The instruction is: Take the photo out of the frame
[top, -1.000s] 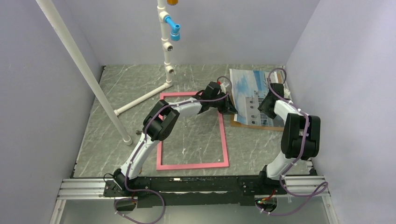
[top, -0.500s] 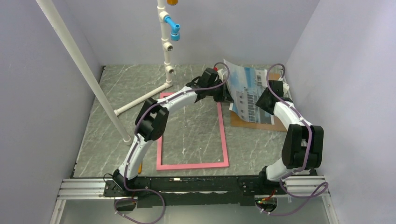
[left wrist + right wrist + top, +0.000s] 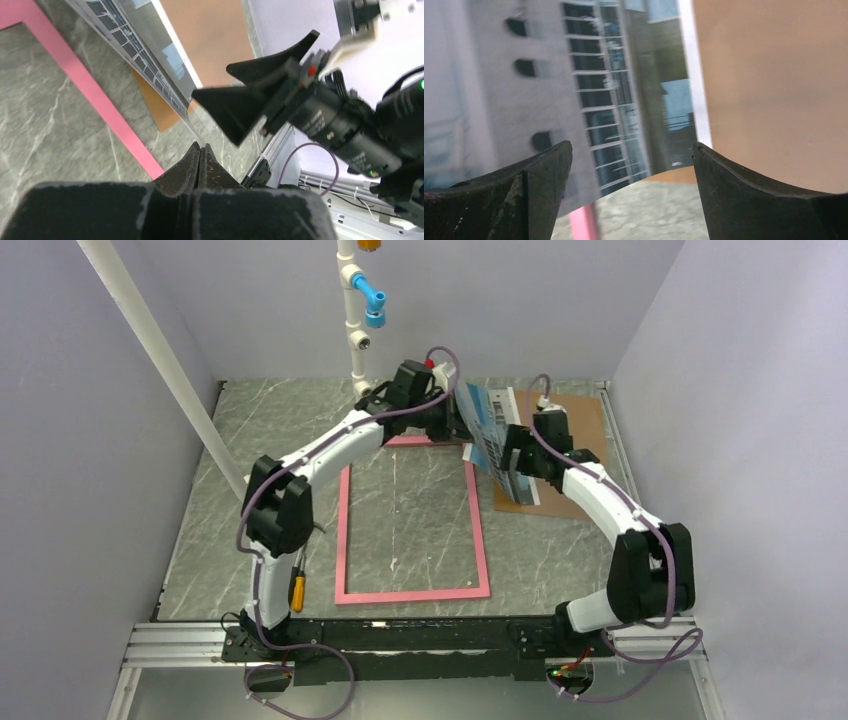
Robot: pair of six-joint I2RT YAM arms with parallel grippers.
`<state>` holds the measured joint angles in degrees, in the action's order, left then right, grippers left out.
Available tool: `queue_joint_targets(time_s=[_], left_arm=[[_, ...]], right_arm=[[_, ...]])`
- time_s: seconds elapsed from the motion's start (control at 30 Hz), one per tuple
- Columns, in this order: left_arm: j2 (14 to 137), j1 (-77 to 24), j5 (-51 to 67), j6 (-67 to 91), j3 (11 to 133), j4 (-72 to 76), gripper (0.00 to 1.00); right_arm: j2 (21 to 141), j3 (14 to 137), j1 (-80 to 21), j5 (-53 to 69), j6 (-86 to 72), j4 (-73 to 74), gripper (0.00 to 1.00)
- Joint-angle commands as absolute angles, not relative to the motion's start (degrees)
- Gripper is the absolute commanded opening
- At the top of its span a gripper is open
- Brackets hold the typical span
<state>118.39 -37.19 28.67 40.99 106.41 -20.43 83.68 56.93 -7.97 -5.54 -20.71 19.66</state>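
The photo (image 3: 488,435), a building under blue sky with a white border, stands tilted up off the table, left of the brown backing board (image 3: 578,425). My left gripper (image 3: 458,420) is shut on the photo's edge. In the left wrist view its fingertips (image 3: 200,146) are pressed together, and the photo (image 3: 127,42) runs edge-on away from them. My right gripper (image 3: 513,455) is open just in front of the photo. The right wrist view shows the photo (image 3: 549,75) and backing board (image 3: 774,75) beyond the wide-open right gripper (image 3: 632,146). The pink frame (image 3: 481,540) lies flat on the table with nothing inside it.
A white pipe stand with a blue fitting (image 3: 358,330) rises at the back, and a slanted white pipe (image 3: 170,370) crosses the left side. An orange-handled tool (image 3: 297,590) lies by the left arm's base. Purple walls close in on three sides.
My left gripper carried the photo left and farther back, tipping it up steeply off the backing board. My right gripper swung left toward the photo and its jaws opened wide.
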Motion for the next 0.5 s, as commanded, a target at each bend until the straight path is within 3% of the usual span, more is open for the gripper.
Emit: queue_joint_targets(time_s=[0.0,0.3,0.47], left_arm=[[111.95,-35.13,31.35,38.89,101.44,-21.02,0.00],[99.60,-32.51,31.86,38.74,82.93,-18.12,0.00],[93.42,-32.31,31.07,39.15,72.45,-15.58,0.00]], right_arm=[[75.85,56.61,-15.06,-3.92,-15.83,17.51,0.94],[63.96,43.53,-15.23,14.88,-44.26,17.19,1.00],[59.38,32.42,-15.20,14.89,-58.41,10.41,1.00]])
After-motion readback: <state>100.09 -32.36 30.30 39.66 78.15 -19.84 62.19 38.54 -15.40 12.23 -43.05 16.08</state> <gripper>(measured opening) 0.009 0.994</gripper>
